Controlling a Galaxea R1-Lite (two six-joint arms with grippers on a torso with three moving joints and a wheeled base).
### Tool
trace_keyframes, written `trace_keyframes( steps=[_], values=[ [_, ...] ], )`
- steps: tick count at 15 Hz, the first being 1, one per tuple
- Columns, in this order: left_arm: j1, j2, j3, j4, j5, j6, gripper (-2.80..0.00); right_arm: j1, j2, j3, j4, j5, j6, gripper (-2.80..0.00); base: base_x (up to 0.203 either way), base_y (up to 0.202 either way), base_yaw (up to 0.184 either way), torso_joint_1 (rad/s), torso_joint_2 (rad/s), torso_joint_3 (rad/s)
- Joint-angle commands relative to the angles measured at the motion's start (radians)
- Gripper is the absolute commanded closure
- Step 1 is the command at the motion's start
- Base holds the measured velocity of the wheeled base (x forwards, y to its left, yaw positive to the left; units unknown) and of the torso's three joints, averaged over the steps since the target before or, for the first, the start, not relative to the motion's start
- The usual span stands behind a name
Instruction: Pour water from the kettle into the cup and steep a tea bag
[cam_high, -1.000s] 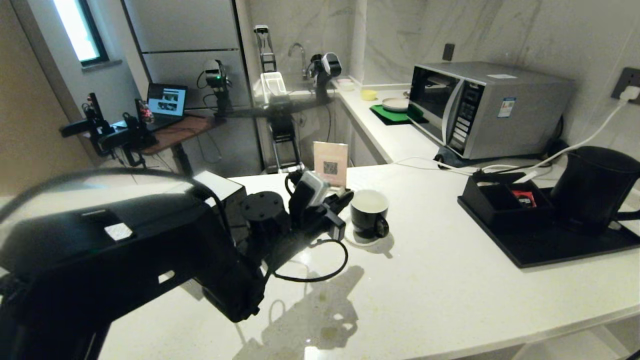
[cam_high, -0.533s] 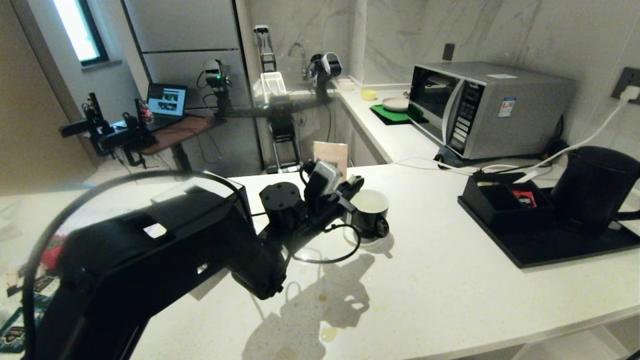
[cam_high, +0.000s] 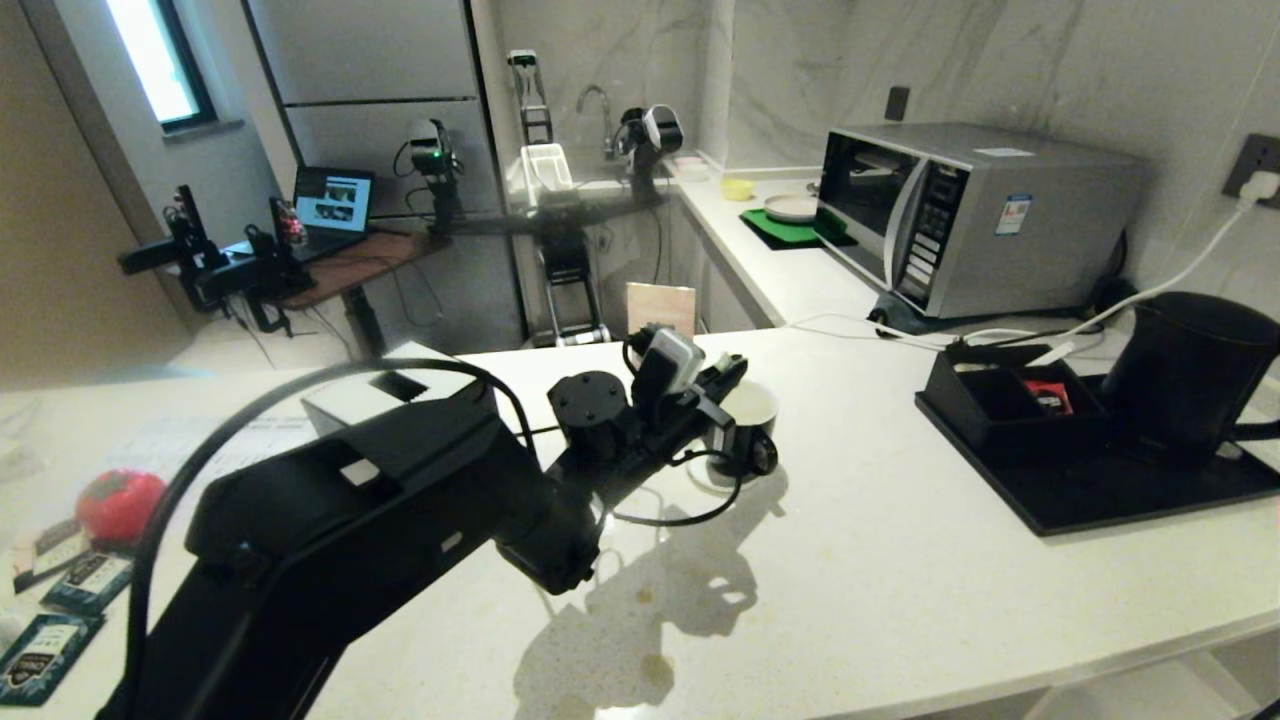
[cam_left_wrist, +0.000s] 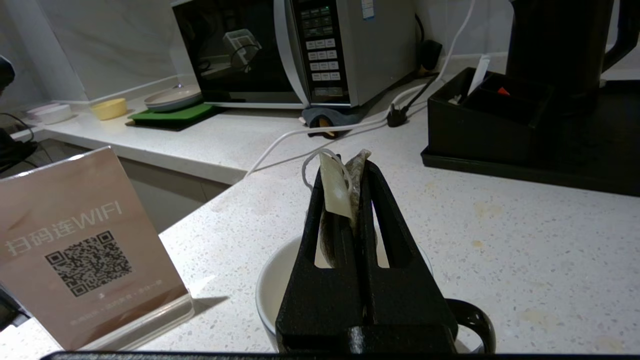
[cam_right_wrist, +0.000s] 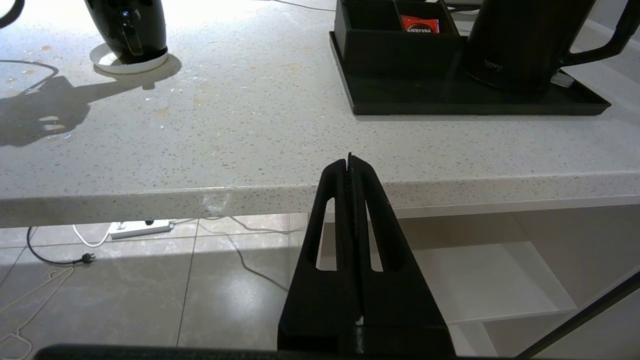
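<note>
Two grippers, both closed. Left gripper (cam_left_wrist: 350, 172) clamps the small pale tea bag (cam_left_wrist: 336, 192) with looped white string, held above the glossy black mug with white inside (cam_high: 745, 430) on the white speckled counter (cam_high: 900, 580); mug contents not readable. Right gripper (cam_right_wrist: 350, 162) parked empty below the counter edge. Matte black electric kettle (cam_high: 1185, 375) sits on the black tray (cam_high: 1120, 495), beside a black compartment box (cam_high: 1000, 400) with a red packet (cam_high: 1050, 398).

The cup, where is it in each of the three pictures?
Head view: the cup sits mid-counter, partly behind the left gripper.
Left wrist view: the cup is under the gripper holding the tea bag.
Right wrist view: the cup is far across the counter.
Shared landmark: the kettle.
</note>
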Motion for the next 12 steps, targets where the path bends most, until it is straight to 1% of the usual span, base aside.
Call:
trace_keyframes(
  steps=[1, 10, 12],
  values=[
    [-0.005, 0.025, -0.017, -0.009, -0.001, -0.003, 0.0, 0.0, 0.0, 0.0, 0.0, 0.0, -0.001, 0.0, 0.0, 0.0, 0.0, 0.0, 0.0, 0.0],
    [-0.026, 0.067, -0.049, 0.014, 0.001, -0.017, 0.0, 0.0, 0.0, 0.0, 0.0, 0.0, -0.001, 0.0, 0.0, 0.0, 0.0, 0.0, 0.0, 0.0],
    [-0.026, 0.066, -0.087, 0.02, 0.001, -0.017, 0.0, 0.0, 0.0, 0.0, 0.0, 0.0, -0.001, 0.0, 0.0, 0.0, 0.0, 0.0, 0.0, 0.0]
  ],
)
